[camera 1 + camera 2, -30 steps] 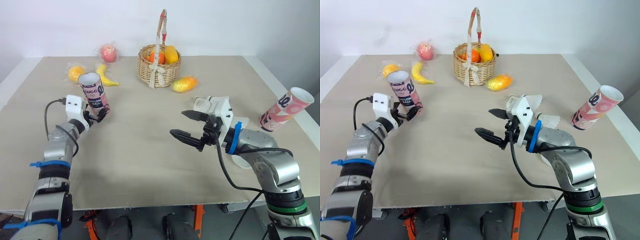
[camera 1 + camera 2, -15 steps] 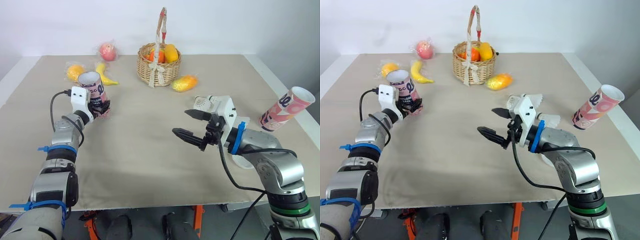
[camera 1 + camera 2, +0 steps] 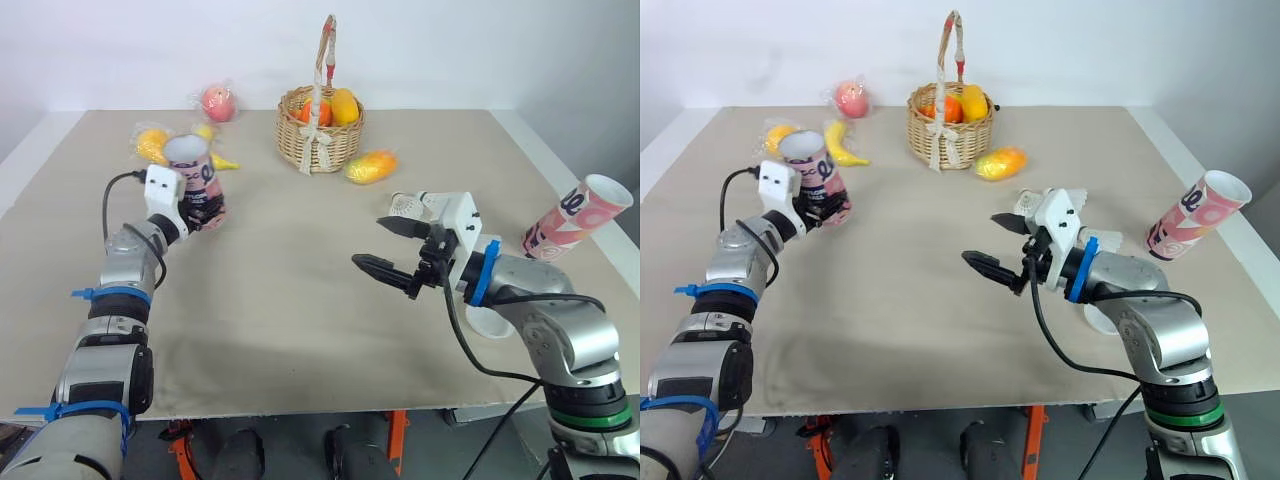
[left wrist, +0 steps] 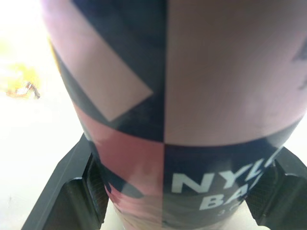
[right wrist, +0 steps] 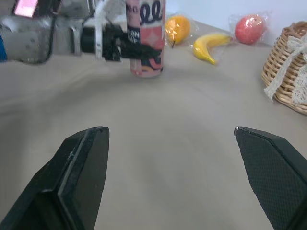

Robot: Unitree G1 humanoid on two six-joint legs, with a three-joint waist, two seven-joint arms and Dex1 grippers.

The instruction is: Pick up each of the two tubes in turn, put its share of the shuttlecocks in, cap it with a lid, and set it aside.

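Clamps pink-and-navy printed cardboard tube (image 3: 193,178) near its base in left end effector (image 3: 203,214), upper left of frame, long axis upright, mouth up. Holds right end effector (image 3: 372,243) spread and empty at centre-right, nearer the white feathered shuttlecocks (image 3: 404,205) just above it.

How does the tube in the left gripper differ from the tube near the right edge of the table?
The left tube stands upright; so does the right tube. The left gripper clamps the left tube; no gripper touches the right tube. Both are pink, patterned and open at the top.
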